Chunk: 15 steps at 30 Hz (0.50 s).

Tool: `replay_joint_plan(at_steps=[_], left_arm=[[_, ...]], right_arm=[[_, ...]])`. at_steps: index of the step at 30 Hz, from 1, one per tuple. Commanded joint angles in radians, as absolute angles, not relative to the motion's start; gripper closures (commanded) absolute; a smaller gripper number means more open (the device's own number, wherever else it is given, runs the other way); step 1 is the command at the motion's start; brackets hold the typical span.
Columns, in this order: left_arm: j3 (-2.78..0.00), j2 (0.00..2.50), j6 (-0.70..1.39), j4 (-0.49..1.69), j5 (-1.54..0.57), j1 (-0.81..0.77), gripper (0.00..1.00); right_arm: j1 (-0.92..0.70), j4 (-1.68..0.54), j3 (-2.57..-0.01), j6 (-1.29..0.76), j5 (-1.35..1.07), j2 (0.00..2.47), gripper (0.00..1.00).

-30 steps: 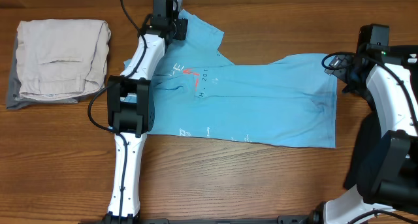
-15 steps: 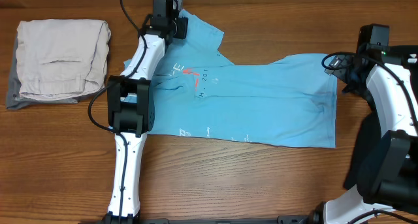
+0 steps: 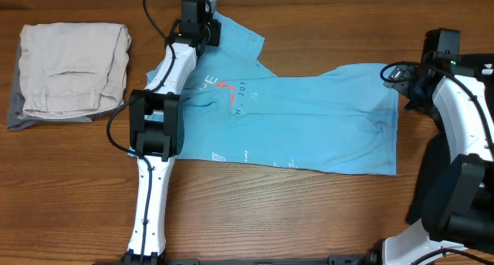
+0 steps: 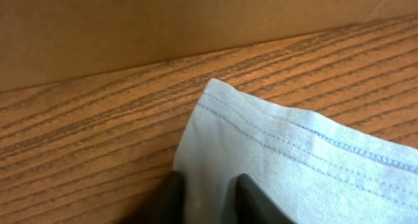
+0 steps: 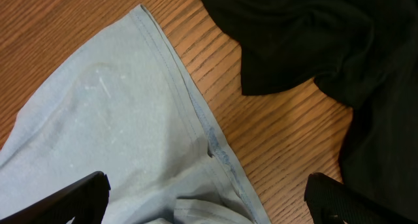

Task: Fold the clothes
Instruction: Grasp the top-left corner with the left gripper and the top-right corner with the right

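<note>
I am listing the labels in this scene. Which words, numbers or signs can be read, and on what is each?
"H . 201", it seems, dark, on the chest of the T-shirt.
The other chest lettering, white and red: too small to read.
The small white prints near the hem: too small to read.

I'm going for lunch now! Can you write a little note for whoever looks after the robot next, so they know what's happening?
Left gripper: closed on the sleeve corner of the T-shirt, at the far side of the table.
Right gripper: open, over the shirt's hem corner, holding nothing.
T-shirt: spread out flat, lettering facing up.
Beige garment: folded, at the far left.
Done: shirt laid out, sleeve gripped.
Left: all the folds.
</note>
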<state>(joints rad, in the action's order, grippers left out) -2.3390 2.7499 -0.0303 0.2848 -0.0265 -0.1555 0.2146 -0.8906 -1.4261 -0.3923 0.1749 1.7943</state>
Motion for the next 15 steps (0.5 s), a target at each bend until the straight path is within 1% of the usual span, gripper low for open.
replay_joint_plan(at_steps=[1, 4, 6, 15], left_arm=[[-2.394, 2.783, -0.037, 0.303, -0.028, -0.149, 0.79], [-2.454, 2.783, -0.038, 0.347, -0.030, -0.149, 0.90], [-2.490, 2.783, -0.038, 0.370, -0.042, -0.149, 0.95], [-2.585, 2.783, -0.017, 0.452, -0.083, -0.151, 0.96]], right_arm=[[0.215, -0.888, -1.439, -0.397, 0.183, 1.779, 0.00], [0.215, -0.888, -1.439, -0.397, 0.183, 1.779, 0.00], [0.215, -0.888, -1.439, -0.397, 0.183, 1.779, 0.00], [0.215, -0.888, -1.439, -0.397, 0.183, 1.779, 0.00]])
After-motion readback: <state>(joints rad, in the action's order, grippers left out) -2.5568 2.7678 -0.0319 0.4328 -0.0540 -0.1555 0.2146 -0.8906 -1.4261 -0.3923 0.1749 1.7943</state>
